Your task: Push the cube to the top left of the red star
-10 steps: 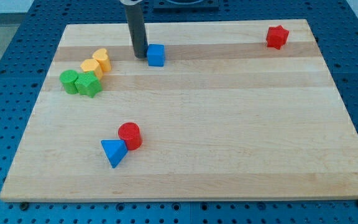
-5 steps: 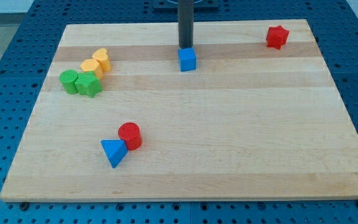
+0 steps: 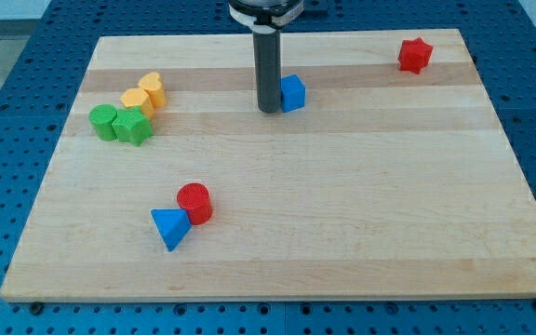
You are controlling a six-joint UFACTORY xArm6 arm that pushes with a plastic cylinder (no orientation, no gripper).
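A blue cube (image 3: 292, 93) lies on the wooden board near the view's top middle. My tip (image 3: 268, 109) rests on the board right against the cube's left side and hides its left edge. The red star (image 3: 415, 55) sits near the board's top right corner, far to the right of the cube and a little higher in the view.
Two yellow blocks (image 3: 145, 92) and two green blocks (image 3: 120, 124) cluster at the view's left. A red cylinder (image 3: 194, 202) touches a blue triangular block (image 3: 169, 227) at the lower left. The board's top edge (image 3: 342, 34) is close behind the cube.
The cube has slid to the right along the board's top part. My tip went from the cube's left to behind it, then came down to its left side again.
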